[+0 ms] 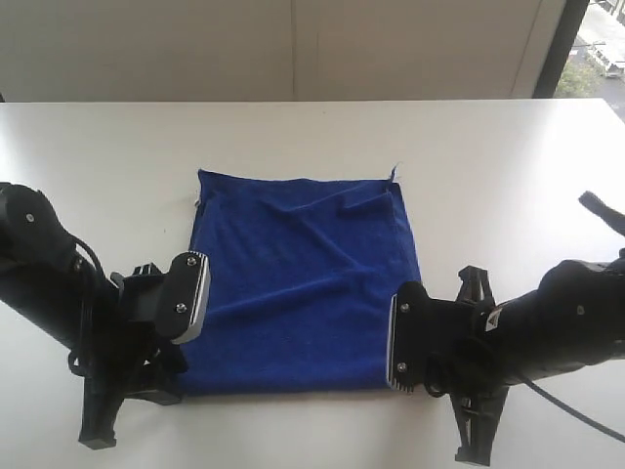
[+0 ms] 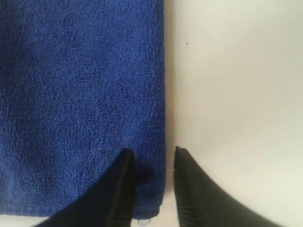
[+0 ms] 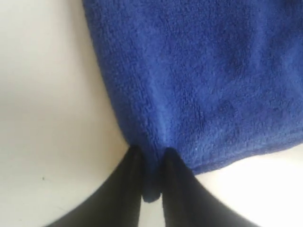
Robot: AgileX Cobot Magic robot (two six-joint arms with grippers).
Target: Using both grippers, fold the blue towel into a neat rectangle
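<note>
You had one blue towel (image 1: pixel 303 283), one table (image 1: pixel 488 166) and two grippers in view: one left gripper (image 2: pixel 152 153), one right gripper (image 3: pixel 152 151).

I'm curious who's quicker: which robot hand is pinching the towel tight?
The right hand: it squeezes the blue towel by a corner. The left hand shows a gap, straddling the towel's edge.

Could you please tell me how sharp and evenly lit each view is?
Exterior view: soft, even daylight, a brighter window at upper right; the blue towel reads clearly. Left wrist view: towel pile fairly sharp, the left gripper close, dark, without detail. Right wrist view: softer overall, the table pale.
</note>
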